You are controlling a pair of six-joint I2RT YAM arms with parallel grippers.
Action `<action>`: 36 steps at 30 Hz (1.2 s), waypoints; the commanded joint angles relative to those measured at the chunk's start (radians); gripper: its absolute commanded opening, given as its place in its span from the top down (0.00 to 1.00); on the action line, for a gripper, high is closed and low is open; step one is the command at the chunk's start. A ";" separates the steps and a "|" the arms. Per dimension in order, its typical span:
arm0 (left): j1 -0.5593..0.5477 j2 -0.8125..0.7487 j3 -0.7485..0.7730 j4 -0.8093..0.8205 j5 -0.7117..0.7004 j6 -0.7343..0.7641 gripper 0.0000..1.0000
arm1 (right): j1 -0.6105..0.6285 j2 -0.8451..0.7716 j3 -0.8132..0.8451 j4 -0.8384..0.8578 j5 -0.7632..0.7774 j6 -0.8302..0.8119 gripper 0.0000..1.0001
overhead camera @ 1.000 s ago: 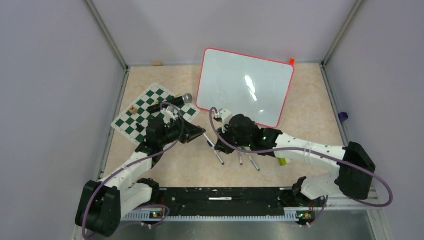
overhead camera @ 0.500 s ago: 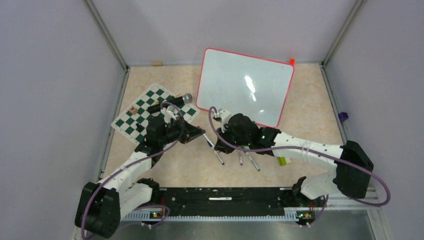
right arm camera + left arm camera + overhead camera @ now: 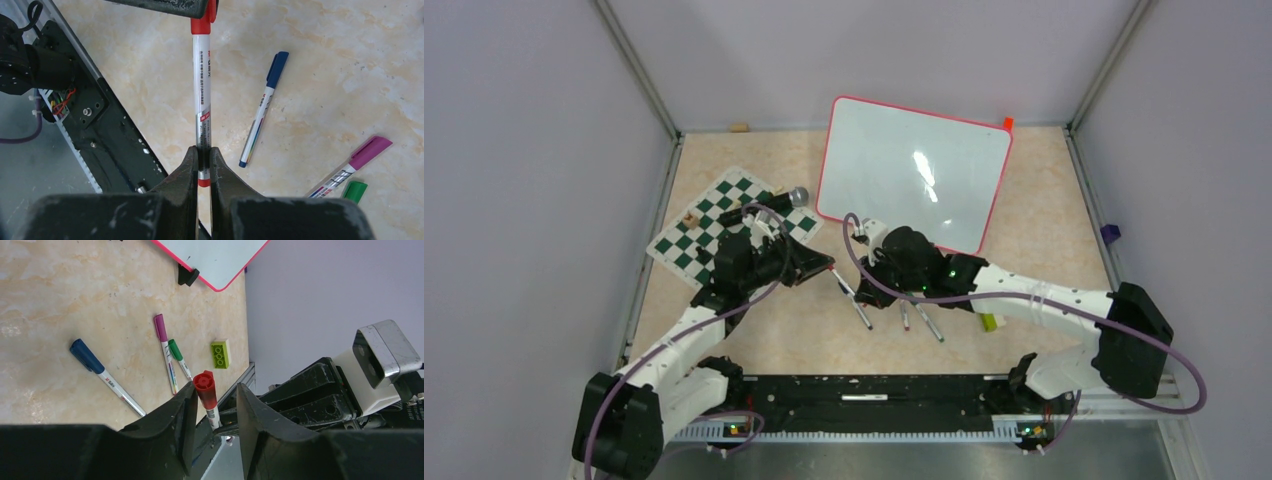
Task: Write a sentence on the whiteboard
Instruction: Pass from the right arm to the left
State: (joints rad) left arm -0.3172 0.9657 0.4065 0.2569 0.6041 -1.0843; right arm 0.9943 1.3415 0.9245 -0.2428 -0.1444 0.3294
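Note:
The whiteboard [image 3: 914, 185] lies blank at the back of the table, and its red-pink corner [image 3: 215, 260] shows in the left wrist view. My right gripper [image 3: 202, 150] is shut on the barrel of a red marker [image 3: 202, 90], held off the table between the two arms. My left gripper [image 3: 214, 390] stands open around the marker's red cap [image 3: 205, 387]. The cap rests against one finger, with a gap to the other. In the top view the two grippers meet near the table's middle, left gripper [image 3: 824, 268] facing right gripper [image 3: 862, 265].
A blue marker [image 3: 856, 305], a purple marker [image 3: 165, 352] and a green marker [image 3: 179, 357] lie on the table below the grippers. A green brick [image 3: 220, 353] lies to their right. A checkered chess mat [image 3: 714, 225] with a microphone [image 3: 779, 203] on it lies at the left.
The left arm has stayed in place and its gripper is open a little wider. The right arm still holds the red marker in the same place.

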 commanded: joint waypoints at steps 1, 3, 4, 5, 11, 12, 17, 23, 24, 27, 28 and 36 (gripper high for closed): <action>-0.003 -0.024 0.043 0.004 -0.012 0.021 0.63 | -0.012 -0.042 0.011 0.011 -0.019 0.000 1.00; -0.003 -0.021 0.042 0.001 -0.011 0.020 0.66 | -0.011 -0.045 0.010 0.008 -0.021 0.000 1.00; -0.003 -0.021 0.040 0.002 -0.012 0.020 0.66 | -0.011 -0.047 0.010 0.016 -0.022 0.000 1.00; -0.003 -0.021 0.039 0.002 -0.013 0.021 0.67 | -0.011 -0.047 0.012 0.008 -0.022 -0.001 1.00; -0.003 -0.017 0.037 0.003 -0.010 0.018 0.92 | -0.012 -0.041 0.017 0.006 -0.026 -0.005 1.00; -0.003 -0.016 0.037 0.001 -0.010 0.017 0.97 | -0.012 -0.041 0.017 0.005 -0.024 -0.004 1.00; -0.003 -0.026 0.031 0.017 -0.021 -0.020 1.00 | -0.011 -0.064 0.007 0.027 0.011 0.005 0.53; -0.003 -0.030 -0.030 0.222 -0.044 -0.209 1.00 | -0.017 -0.138 -0.068 0.193 0.051 0.101 0.34; -0.003 -0.027 -0.042 0.266 -0.050 -0.260 1.00 | -0.018 -0.159 -0.087 0.228 0.059 0.125 0.34; -0.003 -0.017 -0.070 0.378 -0.061 -0.353 1.00 | -0.018 -0.202 -0.162 0.400 0.102 0.194 0.34; -0.003 -0.017 -0.075 0.403 -0.067 -0.372 1.00 | -0.019 -0.215 -0.188 0.447 0.121 0.215 0.34; -0.003 -0.069 -0.091 0.448 -0.146 -0.473 1.00 | -0.018 -0.272 -0.342 0.787 0.263 0.331 0.37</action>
State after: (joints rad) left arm -0.3183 0.9443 0.3302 0.5838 0.5152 -1.4731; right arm 0.9848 1.0981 0.6140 0.2955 0.0277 0.5819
